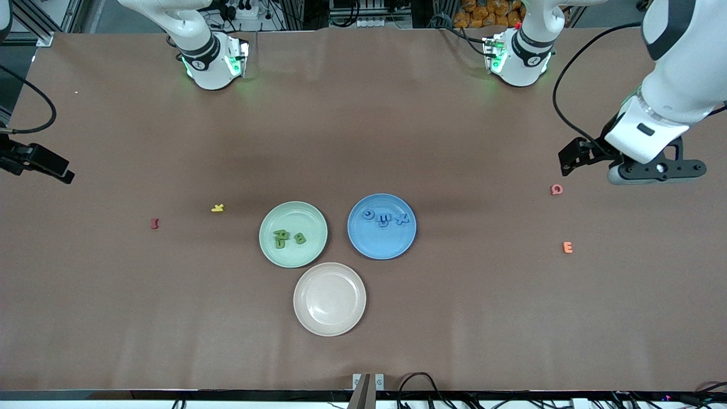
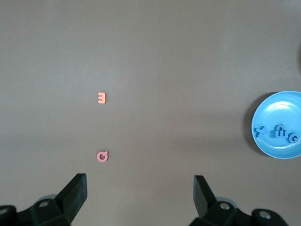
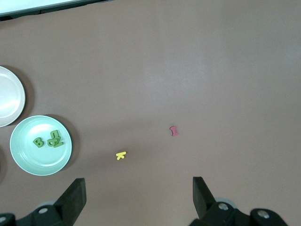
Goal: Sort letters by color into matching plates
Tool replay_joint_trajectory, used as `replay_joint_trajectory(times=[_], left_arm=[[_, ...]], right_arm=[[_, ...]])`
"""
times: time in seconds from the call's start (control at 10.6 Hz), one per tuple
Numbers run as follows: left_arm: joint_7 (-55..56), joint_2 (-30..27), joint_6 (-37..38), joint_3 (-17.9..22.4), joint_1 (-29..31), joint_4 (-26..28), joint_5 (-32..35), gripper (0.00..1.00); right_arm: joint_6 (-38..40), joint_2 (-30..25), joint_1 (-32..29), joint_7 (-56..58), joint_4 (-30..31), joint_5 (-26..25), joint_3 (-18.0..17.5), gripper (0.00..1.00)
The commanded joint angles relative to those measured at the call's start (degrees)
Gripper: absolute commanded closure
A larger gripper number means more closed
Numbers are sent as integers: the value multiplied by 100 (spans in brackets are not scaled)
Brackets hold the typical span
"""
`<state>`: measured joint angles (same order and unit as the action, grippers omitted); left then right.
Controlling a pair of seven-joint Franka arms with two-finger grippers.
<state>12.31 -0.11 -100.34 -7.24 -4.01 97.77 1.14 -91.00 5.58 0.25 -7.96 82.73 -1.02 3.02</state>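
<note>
The pale green plate holds green letters. It also shows in the right wrist view. The blue plate holds several blue letters and shows in the left wrist view. The beige-pink plate holds nothing. A yellow letter and a dark red letter lie toward the right arm's end. A pink letter and an orange letter lie toward the left arm's end. My left gripper is open and empty, up over the table beside the pink letter. My right gripper is open and empty, over the table's right-arm end.
The three plates sit close together mid-table, the beige-pink one nearest the front camera. The two arm bases stand at the table's edge farthest from the front camera. Cables lie at the nearest edge.
</note>
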Motion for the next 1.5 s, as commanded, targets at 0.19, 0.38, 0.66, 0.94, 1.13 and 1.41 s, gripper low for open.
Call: replay_joint_trajectory(times=[0.19, 0.38, 0.66, 0.94, 1.13, 1.41], left_arm=[[-483, -50, 647, 29, 23, -504, -132, 0], [-484, -42, 796, 29, 14, -575, -123, 0], [-501, -42, 788, 29, 14, -575, -114, 0], [-510, -42, 788, 29, 23, -575, -132, 0], [-510, -42, 788, 29, 23, -575, -132, 0], [-510, -33, 788, 29, 23, -575, -123, 0]], right_arm=[[21, -75, -16, -74, -2, -92, -39, 0], [12, -83, -25, -74, -2, -83, -30, 0], [56, -110, -34, -83, 155, -48, -3, 0], [21, -268, -7, -83, 349, -39, -3, 0], [30, -303, -7, -83, 349, -39, -12, 0], [56, -294, -7, -74, 288, -48, -21, 0]])
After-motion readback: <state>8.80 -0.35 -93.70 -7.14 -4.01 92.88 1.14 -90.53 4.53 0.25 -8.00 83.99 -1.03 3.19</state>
